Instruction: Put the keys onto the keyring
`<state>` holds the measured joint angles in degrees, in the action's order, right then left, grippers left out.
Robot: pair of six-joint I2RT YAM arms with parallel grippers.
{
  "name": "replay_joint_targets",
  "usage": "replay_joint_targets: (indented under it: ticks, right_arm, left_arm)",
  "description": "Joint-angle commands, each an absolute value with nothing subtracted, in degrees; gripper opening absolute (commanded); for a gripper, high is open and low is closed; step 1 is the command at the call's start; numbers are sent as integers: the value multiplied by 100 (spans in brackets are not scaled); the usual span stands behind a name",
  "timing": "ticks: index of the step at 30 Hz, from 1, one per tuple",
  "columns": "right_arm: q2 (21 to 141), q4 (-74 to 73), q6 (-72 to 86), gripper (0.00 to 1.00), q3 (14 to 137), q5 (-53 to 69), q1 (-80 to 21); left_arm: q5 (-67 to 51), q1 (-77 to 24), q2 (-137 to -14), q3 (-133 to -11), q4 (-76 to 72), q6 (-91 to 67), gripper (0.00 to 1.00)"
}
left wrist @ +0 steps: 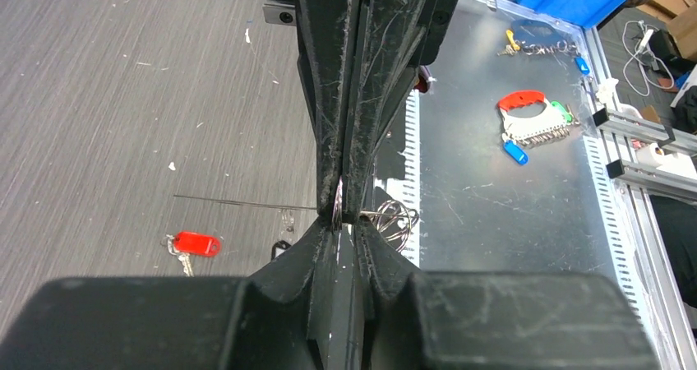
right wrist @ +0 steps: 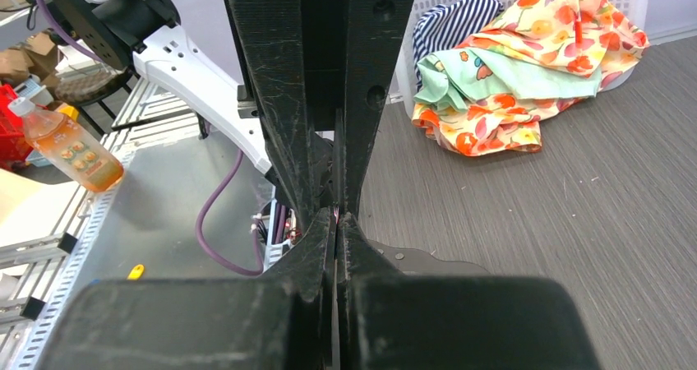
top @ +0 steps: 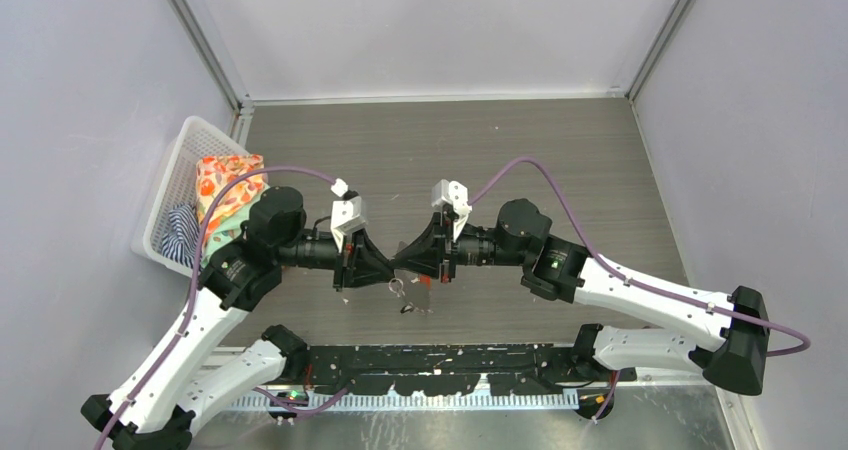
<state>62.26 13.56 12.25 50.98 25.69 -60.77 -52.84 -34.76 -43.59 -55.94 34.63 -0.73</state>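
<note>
The two grippers are set tip to tip high over the table [top: 450,150], near its middle. The left gripper [left wrist: 339,222] is clamped on a sliver of silver metal, which is taken to be part of the keyring [left wrist: 385,215]. The ring's loops are seen just beside the fingertips, on the side toward the near edge, and a thin wire runs off from the pinch the other way. The right gripper [right wrist: 337,218] is pressed fully together. Whether a strand of the ring is caught between its pads cannot be told, since the contact is hidden by the fingers themselves.

The red-tagged key [left wrist: 196,243] is found lying flat on the table, apart from both grippers and from the ring, and it is touched by nothing. It is threaded on a small ring joined to a red tag.

The task is therefore judged to be at an early stage. The ring is secured, possibly so that its wire can be pried apart, but the key is not yet picked up. What is left would be for a gap in the ring to be opened, the key to be lifted, and its hole to be slid onto the wire.

A basket [top: 180,170] of clothes [top: 225,185] at the table's left edge is not involved.
</note>
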Motion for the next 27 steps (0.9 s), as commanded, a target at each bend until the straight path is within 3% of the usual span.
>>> replay_joint_targets:
  ticks: [1, 5, 13, 19, 24, 27]
  right_arm:
    - [6154, 1812, 1271, 1, 5108, 2596, -6093]
    - [6148, 1913, 1349, 1, 5025, 2695, -6093]
    - [6144, 2041, 1382, 1, 5001, 2770, -6091]
    - [6149, 2190, 1465, 1, 4951, 2795, -6093]
    - [6242, 2283, 1582, 8, 4904, 2961, -6091]
    - [6174, 2395, 1652, 21, 4817, 2971, -6092]
  left_arm:
    - [-5187, -3491, -4246, -5839, 3191, -95, 14]
    - [-4958, -3490, -4249, -5974, 3050, -151, 13]
    - [-5333, -3487, -4378, -6069, 3000, -351, 22]
    - [-5253, -3487, -4364, -6041, 3084, -257, 1]
    - [-4828, -3484, -4262, -6087, 2880, -340, 0]
    - [-4962, -3472, -4277, -6159, 2895, -312, 0]
